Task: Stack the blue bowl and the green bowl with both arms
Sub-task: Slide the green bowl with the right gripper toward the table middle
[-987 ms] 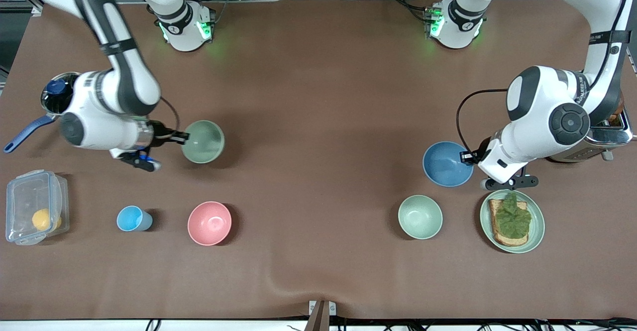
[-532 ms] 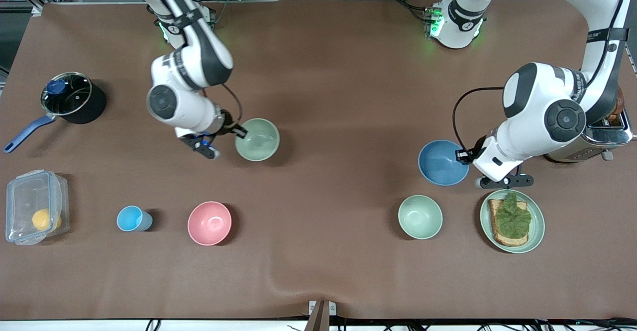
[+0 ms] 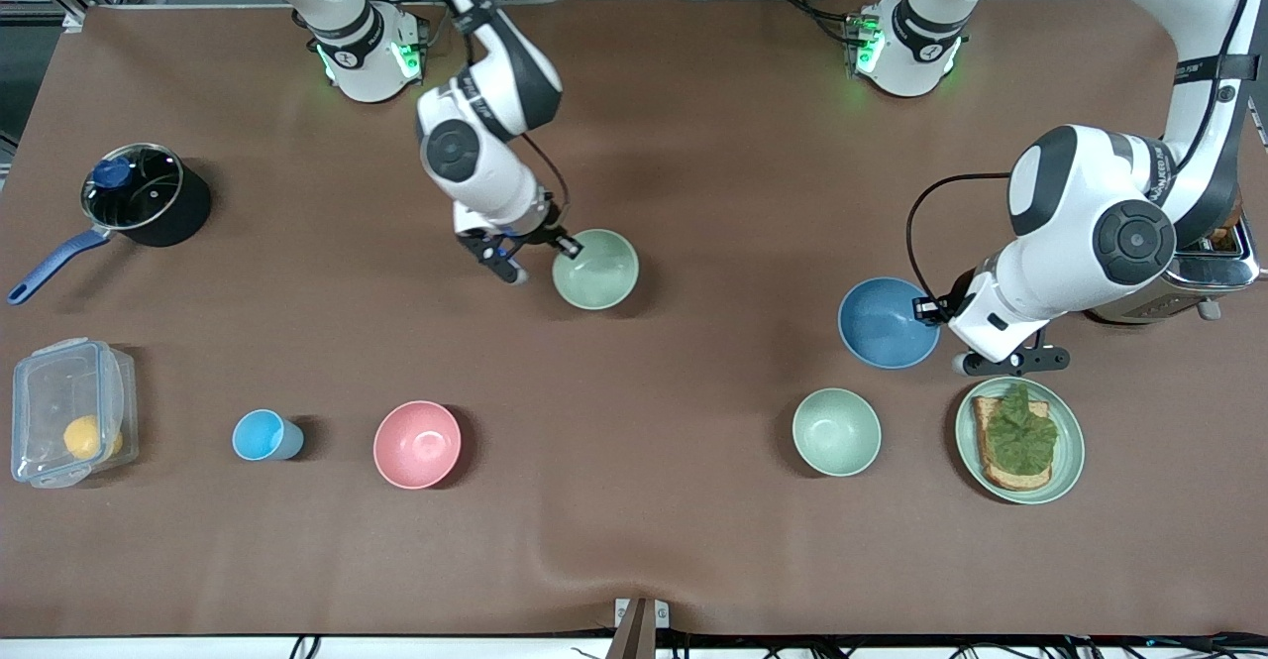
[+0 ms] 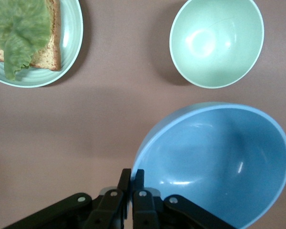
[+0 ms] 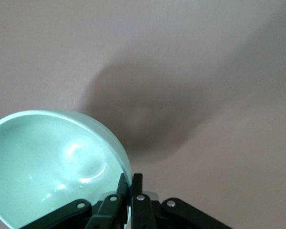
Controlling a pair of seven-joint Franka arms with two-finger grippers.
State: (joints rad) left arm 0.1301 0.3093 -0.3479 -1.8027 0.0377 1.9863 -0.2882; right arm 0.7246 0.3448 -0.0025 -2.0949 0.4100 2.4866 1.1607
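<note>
Counting bowls: one blue bowl (image 3: 888, 323), two green, one pink.

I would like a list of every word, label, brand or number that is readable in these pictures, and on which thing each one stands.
No text can be read with confidence.
Left arm: small dark lettering on the white link, too small to read.
Blue bowl, green bowl, mint bowl, pink bowl, light-blue cup, plate, pot, clear box: no visible lettering.
</note>
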